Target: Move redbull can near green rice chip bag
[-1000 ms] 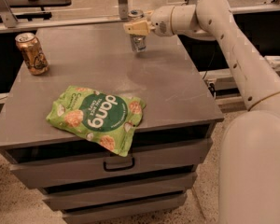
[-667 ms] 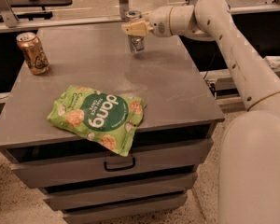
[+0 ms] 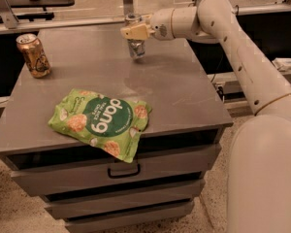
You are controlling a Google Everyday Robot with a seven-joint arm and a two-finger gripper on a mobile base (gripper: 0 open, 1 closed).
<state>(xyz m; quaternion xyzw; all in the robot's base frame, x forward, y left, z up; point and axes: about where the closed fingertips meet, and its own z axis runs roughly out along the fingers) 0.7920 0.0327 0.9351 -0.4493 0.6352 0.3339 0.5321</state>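
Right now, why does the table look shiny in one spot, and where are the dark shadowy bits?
Camera view: warm light leaves a pale sheen on the grey table just in front of the redbull can, which the gripper holds near the far edge. Camera view: the darkest shadow is in the gap under the table top, behind the overhanging corner of the green rice chip bag.
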